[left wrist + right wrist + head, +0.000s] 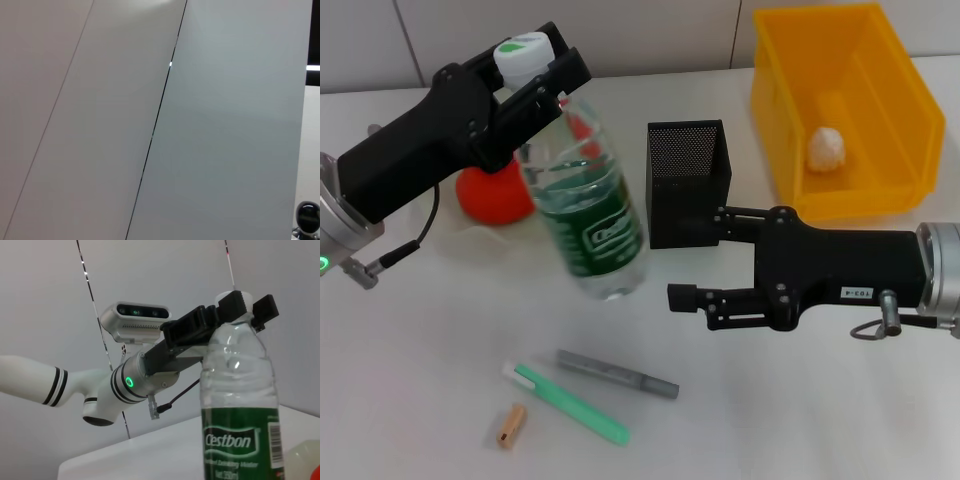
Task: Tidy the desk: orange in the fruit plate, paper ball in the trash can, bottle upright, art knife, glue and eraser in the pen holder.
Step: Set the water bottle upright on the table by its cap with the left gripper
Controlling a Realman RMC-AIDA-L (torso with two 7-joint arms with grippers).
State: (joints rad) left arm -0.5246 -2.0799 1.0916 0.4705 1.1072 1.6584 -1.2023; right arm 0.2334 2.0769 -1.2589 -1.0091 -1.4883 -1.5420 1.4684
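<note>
My left gripper (530, 62) is shut on the white cap of the bottle (590, 215), which hangs tilted with its base off the table; the right wrist view shows the same hold on the bottle (240, 405). Just behind the bottle, the orange (492, 197) sits in the pale see-through fruit plate (299, 456). My right gripper (695, 255) is open and empty in front of the black mesh pen holder (688, 180). The paper ball (827, 148) lies in the yellow trash can (790, 110). A grey stick (617, 374), a green stick (570, 403) and the eraser (510, 425) lie near the front.
The left wrist view shows mostly wall panels. The trash can fills the back right corner, and a tiled wall (650, 35) runs along the back of the white table (800, 410).
</note>
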